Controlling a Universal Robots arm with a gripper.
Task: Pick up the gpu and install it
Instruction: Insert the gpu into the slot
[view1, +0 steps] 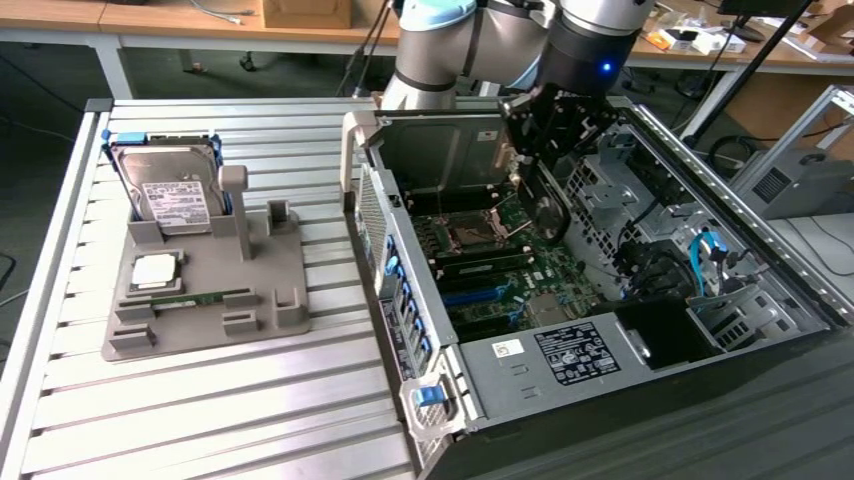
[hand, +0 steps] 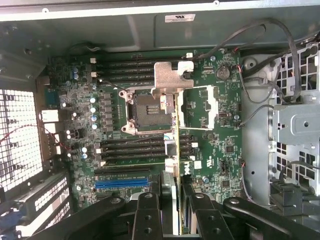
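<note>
The gpu (hand: 173, 84) hangs over the motherboard (hand: 220, 150) — inside the computer case (view1: 483, 388).

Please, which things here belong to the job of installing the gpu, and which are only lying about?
Belong to the job: gpu, held edge-on by the gripper; open computer case; motherboard.
Lying about: hard drive, memory stick and square silver chip, all on the grey holder.

Wooden workbenches (view1: 160, 15) stand behind a ribbed metal table (view1: 200, 400).
</note>
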